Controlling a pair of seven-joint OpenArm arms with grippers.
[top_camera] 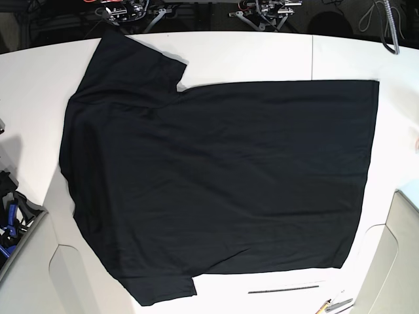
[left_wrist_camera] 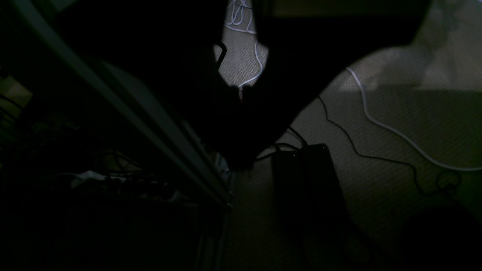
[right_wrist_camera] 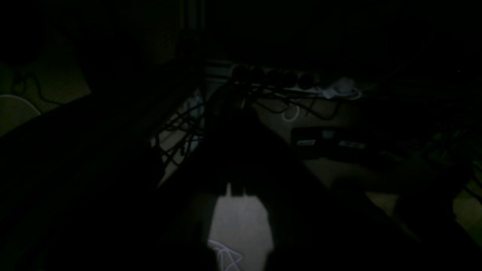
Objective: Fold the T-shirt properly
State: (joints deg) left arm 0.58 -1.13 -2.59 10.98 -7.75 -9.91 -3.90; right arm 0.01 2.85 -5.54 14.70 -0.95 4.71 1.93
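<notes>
The black T-shirt (top_camera: pixel 216 176) lies spread flat on the white table (top_camera: pixel 262 59), hem to the right, sleeves at upper left (top_camera: pixel 131 59) and lower left (top_camera: pixel 163 288). No print shows; the plain side faces up. Both arms are parked at the table's far edge, the right arm (top_camera: pixel 131 12) and the left arm (top_camera: pixel 265 12), both clear of the shirt. The wrist views are very dark and look down past the table edge at the floor. My left gripper (left_wrist_camera: pixel 241 90) and right gripper (right_wrist_camera: pixel 235 186) are dark silhouettes whose fingers meet at the tips, holding nothing.
A thin dark rod (top_camera: pixel 283 288) and a pen-like tool (top_camera: pixel 335 304) lie near the front edge. A cable (top_camera: pixel 387 26) hangs at the top right. Blue gear (top_camera: pixel 10 216) sits at the left. Cables (left_wrist_camera: pixel 376 120), a black box (left_wrist_camera: pixel 308 180) and a power strip (right_wrist_camera: pixel 286 81) lie on the floor.
</notes>
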